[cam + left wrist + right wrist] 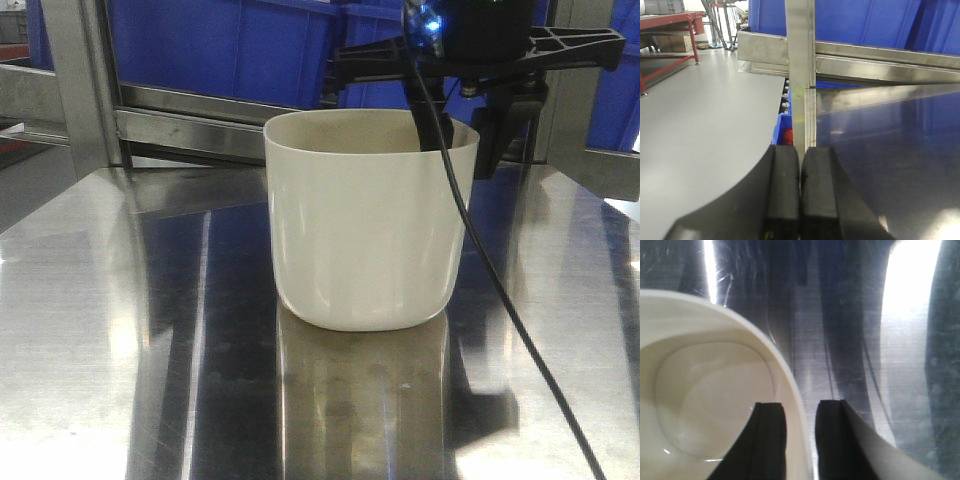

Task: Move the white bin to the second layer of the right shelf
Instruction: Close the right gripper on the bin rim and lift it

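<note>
- your right end effector (462, 135) hangs over the far right corner of the white bin (360, 230), pointing down at the rim.
- in the right wrist view, one finger (769, 440) is inside the white bin (700, 390) and the other finger (832, 440) is outside it. the bin wall runs up between them.
- the right end effector (801, 407) is set narrow, with the jaws drawn in on that wall. the wall does not fill the gap, so you do not have the rim pinched yet.
- the bin stands upright below the right end effector with its base flat on the steel counter (120, 350). most of the tub lies on the inner finger's side, and bare counter (860, 340) lies on the outer finger's side.
- the inside of the bin below the inner finger looks bare.
- a black cable (480, 260) drops from the right end effector and crosses in front of the bin's right wall.
- behind the right end effector, past the counter's far edge, blue crates (220, 40) sit on steel rails.
- your left end effector (801, 150) is fully closed, pad against pad, with nothing between them.
- just ahead of the left end effector a steel upright post (800, 60) rises at the counter's edge. the grey floor (700, 125) lies off to one side of it and the counter top (890, 150) to the other.
- the bin does not show in the left wrist view.
</note>
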`<control>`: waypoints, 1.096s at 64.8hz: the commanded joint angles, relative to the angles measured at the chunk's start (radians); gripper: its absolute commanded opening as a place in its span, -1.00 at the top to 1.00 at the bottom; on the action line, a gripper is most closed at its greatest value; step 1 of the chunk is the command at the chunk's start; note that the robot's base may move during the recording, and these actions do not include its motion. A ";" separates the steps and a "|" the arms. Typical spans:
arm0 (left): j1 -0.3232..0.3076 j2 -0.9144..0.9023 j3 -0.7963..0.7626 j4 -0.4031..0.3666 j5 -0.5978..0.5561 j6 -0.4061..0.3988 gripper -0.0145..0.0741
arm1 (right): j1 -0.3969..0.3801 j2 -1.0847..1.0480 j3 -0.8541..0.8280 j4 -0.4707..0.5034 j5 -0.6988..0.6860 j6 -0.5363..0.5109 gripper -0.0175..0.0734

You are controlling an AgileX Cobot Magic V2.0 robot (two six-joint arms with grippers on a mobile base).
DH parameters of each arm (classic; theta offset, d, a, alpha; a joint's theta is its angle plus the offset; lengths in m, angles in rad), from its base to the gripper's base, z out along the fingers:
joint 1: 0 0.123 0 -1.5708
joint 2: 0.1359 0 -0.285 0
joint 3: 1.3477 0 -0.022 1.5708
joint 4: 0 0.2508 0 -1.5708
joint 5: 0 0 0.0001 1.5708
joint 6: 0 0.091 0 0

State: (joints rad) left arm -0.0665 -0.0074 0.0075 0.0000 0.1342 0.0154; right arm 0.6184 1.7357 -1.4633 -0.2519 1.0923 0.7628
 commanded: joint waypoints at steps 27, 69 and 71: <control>-0.002 -0.016 0.037 0.000 -0.086 -0.003 0.48 | -0.006 -0.063 -0.032 -0.009 -0.022 -0.017 0.51; -0.002 -0.016 0.037 0.000 -0.086 -0.003 0.48 | -0.311 -0.397 0.221 0.110 -0.257 -0.463 0.51; -0.002 -0.016 0.037 0.000 -0.086 -0.003 0.48 | -0.338 -0.421 0.260 0.134 -0.286 -0.500 0.51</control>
State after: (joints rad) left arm -0.0665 -0.0074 0.0075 0.0000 0.1342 0.0154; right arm 0.3429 1.4153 -1.2442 -0.1654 0.9325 0.3743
